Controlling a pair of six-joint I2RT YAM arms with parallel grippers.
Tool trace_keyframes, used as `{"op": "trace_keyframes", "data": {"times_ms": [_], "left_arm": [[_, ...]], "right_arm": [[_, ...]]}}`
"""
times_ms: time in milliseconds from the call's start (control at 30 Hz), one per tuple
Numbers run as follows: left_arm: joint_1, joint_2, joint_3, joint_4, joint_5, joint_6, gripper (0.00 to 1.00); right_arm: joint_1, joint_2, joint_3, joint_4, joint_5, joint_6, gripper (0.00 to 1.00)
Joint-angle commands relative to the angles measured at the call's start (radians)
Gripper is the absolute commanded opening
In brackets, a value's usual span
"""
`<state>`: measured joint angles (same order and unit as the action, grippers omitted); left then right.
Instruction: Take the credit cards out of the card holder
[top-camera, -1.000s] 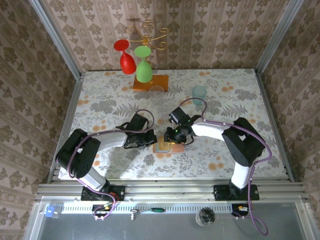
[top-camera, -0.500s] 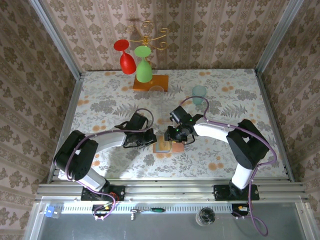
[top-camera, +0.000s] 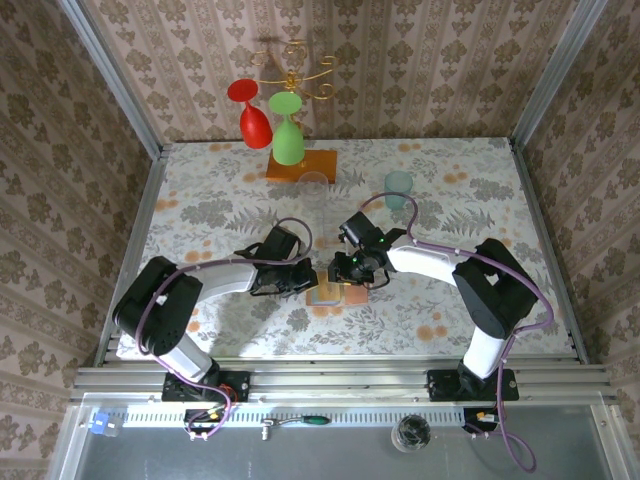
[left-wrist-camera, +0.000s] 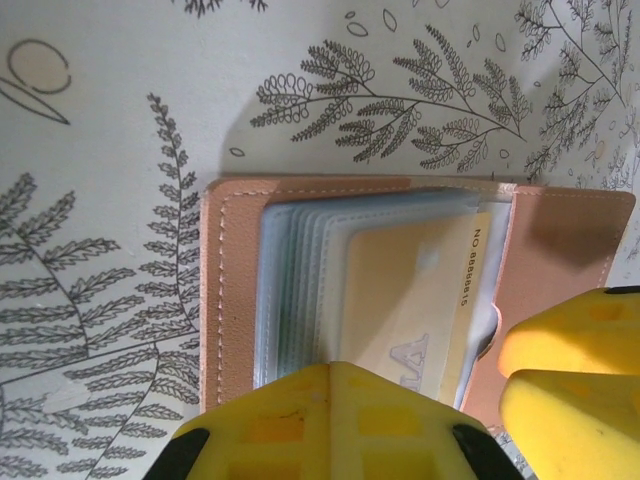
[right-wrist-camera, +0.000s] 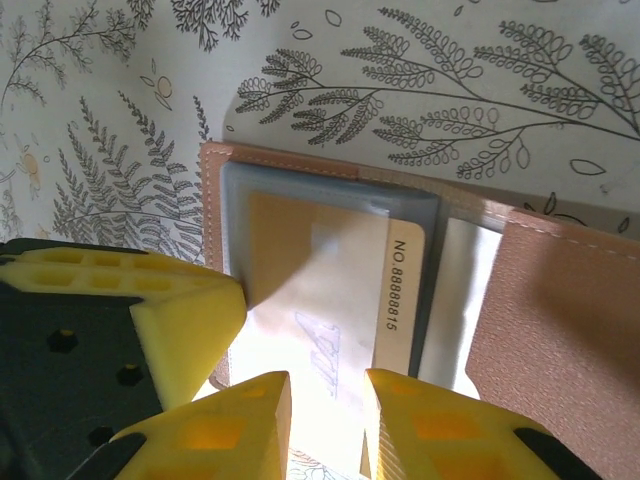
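Note:
The card holder (top-camera: 334, 294) lies open on the table between my two grippers, salmon-brown outside (left-wrist-camera: 226, 300) with its flap (right-wrist-camera: 560, 330) spread to the right. A tan credit card (right-wrist-camera: 330, 280) printed with a number sits in the top clear pocket (left-wrist-camera: 410, 290), over a stack of grey-blue pockets (left-wrist-camera: 290, 290). My left gripper (left-wrist-camera: 331, 368) is shut, its tip pressing on the left part of the pockets. My right gripper (right-wrist-camera: 327, 405) hovers over the card's near end, jaws slightly apart with the card's face showing between them. Other cards are hidden in the pockets.
At the back stands a glass rack on an orange wooden base (top-camera: 301, 166) with a red glass (top-camera: 250, 112) and a green glass (top-camera: 288, 135). A clear glass (top-camera: 315, 186) and a teal cup (top-camera: 398, 186) stand behind the grippers.
The left gripper has edged a little to the right onto the holder. The right gripper stays over the card with the same gap.

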<state>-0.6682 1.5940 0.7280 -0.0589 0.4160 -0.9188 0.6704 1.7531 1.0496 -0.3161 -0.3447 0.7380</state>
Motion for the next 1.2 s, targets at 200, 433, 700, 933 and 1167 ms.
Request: {"op": "trace_keyframes", "data": {"times_ms": [200, 433, 700, 933, 1167], "left_arm": [[-0.004, 0.026, 0.001, -0.039, -0.017, 0.028, 0.04], [-0.003, 0.025, 0.001, -0.045, -0.022, 0.029, 0.04], [-0.002, 0.016, 0.002, -0.05, -0.026, 0.027, 0.04], [0.0, -0.021, 0.014, -0.062, -0.041, 0.032, 0.05], [-0.011, -0.036, 0.054, -0.073, -0.025, 0.04, 0.07]], "right_arm": [[0.006, 0.053, -0.019, 0.0, -0.025, 0.002, 0.26], [0.007, 0.028, -0.017, -0.061, 0.052, -0.015, 0.25], [0.007, -0.025, -0.003, -0.117, 0.094, -0.037, 0.25], [0.005, -0.067, 0.0, -0.138, 0.102, -0.046, 0.25], [0.0, -0.092, -0.035, -0.103, 0.089, -0.043, 0.26]]}}
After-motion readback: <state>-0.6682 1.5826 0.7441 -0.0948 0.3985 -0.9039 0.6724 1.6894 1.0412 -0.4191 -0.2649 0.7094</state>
